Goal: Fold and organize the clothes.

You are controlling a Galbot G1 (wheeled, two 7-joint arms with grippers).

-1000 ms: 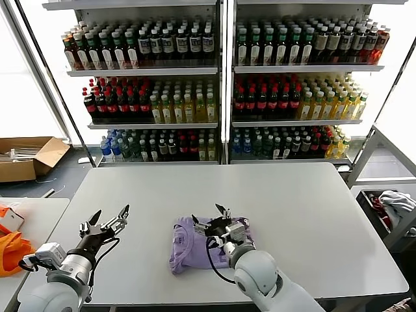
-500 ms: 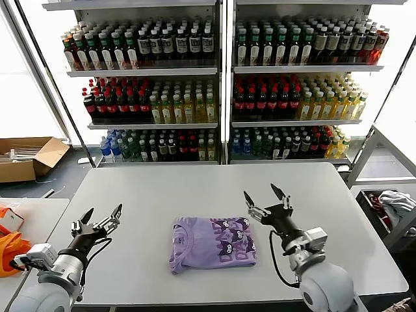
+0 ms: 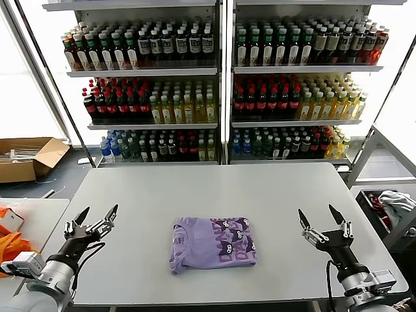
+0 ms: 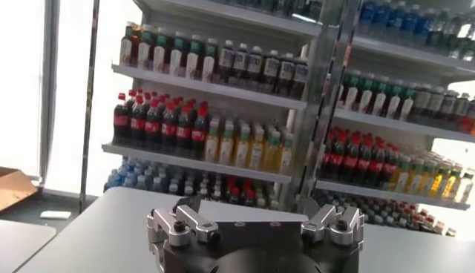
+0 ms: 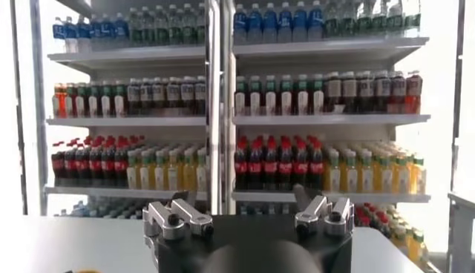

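The clothes, a lavender T-shirt with dark cartoon figures and pink lettering, lie folded into a compact rectangle on the grey table, near its front edge at the middle. My left gripper hovers open over the table's front left, well apart from the shirt. Over the front right my right gripper also stands open and empty, clear of the shirt. Both wrist views look out at the drink shelves; the left gripper and the right gripper show spread jaws with nothing between them. The shirt is out of both wrist views.
Tall shelves of bottled drinks stand behind the table. Bright orange fabric lies on a side table at the left, a cardboard box sits on the floor behind it. A bin with white-grey cloth stands at the right.
My right gripper has lifted off the folded shirt and swung out to the front right. The left gripper has drawn back slightly to the left. The shirt stays put, folded.
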